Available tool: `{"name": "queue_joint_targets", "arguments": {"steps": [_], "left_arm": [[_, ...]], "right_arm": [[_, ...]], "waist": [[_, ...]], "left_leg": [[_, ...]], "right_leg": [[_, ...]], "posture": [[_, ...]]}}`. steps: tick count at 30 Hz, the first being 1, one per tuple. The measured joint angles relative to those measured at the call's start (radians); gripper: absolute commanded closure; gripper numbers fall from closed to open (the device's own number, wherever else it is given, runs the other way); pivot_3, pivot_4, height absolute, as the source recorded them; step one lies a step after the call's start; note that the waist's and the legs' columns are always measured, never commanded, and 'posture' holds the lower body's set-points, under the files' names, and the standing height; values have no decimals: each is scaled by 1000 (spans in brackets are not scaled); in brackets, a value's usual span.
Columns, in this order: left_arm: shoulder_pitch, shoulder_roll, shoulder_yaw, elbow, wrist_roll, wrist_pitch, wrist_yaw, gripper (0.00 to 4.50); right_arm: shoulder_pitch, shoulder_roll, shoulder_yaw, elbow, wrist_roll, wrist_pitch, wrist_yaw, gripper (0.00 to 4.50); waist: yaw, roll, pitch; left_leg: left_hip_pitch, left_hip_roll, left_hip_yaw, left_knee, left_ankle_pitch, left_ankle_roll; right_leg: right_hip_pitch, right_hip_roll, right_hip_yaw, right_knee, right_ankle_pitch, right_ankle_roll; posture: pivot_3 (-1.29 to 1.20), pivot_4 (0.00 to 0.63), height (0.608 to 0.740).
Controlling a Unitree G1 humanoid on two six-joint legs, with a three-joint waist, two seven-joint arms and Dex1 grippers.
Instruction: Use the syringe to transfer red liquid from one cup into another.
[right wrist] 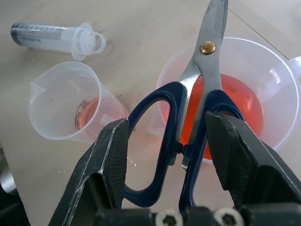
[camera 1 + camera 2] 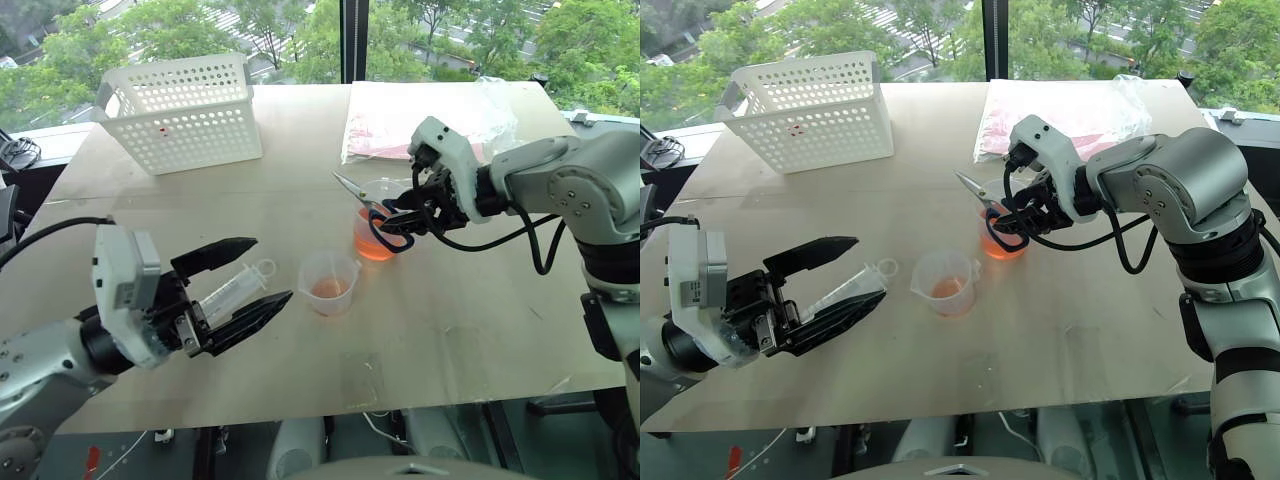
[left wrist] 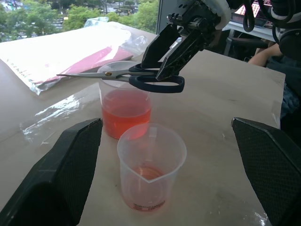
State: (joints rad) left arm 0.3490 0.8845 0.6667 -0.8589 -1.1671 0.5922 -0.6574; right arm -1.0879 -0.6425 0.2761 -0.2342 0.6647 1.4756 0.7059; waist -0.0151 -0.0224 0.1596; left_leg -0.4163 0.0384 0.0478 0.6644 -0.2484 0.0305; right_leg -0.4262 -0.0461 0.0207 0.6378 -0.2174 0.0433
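Nearest the head camera, at lower left of the frame, the left gripper (image 2: 240, 285) hovered with its jaws spread wide and empty, well above the syringe (image 2: 237, 288) lying flat on the table (image 2: 480, 330). Right of it, near centre, stood the spouted cup (image 2: 329, 283) with a little red liquid (image 2: 329, 289). Just beyond, the right gripper (image 2: 397, 219) clenched blue-handled scissors (image 1: 188, 122) over the larger cup (image 2: 372, 235), which was about half full. At upper left sat a white basket (image 2: 185, 110).

Syringe (image 1: 56, 37) on the counter (image 2: 450, 330) left of spouted cup (image 2: 329, 283), scissors (image 1: 188, 113) over second cup (image 2: 372, 232) right-behind, basket (image 2: 182, 112) far left.
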Motion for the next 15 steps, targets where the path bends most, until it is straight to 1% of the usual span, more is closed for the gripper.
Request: {"name": "queue_joint_targets", "arguments": {"steps": [15], "left_arm": [[6, -7, -2, -14, 5, 0, 1, 0]], "right_arm": [[17, -8, 35, 1, -34, -25, 12, 1715]], "waist": [[0, 0, 0]], "left_leg": [[0, 0, 0, 0, 0, 0]], "right_leg": [[0, 0, 0, 0, 0, 0]], "posture": [[0, 150, 740]]}}
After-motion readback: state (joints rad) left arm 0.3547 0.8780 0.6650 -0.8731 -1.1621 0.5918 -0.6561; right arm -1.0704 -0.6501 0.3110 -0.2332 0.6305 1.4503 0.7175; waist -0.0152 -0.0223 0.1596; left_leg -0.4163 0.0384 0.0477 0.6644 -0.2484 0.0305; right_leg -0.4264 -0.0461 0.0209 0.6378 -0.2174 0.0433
